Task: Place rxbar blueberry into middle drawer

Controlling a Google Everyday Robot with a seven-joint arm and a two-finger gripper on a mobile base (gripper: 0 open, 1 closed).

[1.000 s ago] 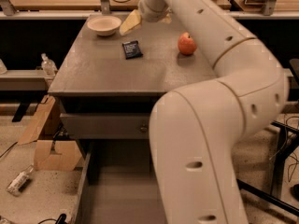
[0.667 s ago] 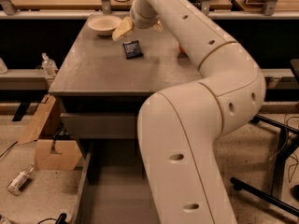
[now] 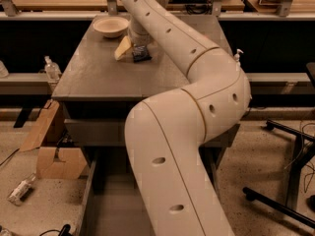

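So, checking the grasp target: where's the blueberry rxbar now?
In the camera view, the small dark navy snack packet lies far back on the grey table, right beside the pincer and nearer than the pale round bowl.

On the table (image 3: 93,77) the gripper (image 3: 131,52) is down just beside the rxbar blueberry (image 3: 142,57), with a bowl (image 3: 112,26) behind them to the left. The middle drawer (image 3: 112,200) juts out below the table's front edge, and a cardboard box (image 3: 51,154) lies on the floor to its left.
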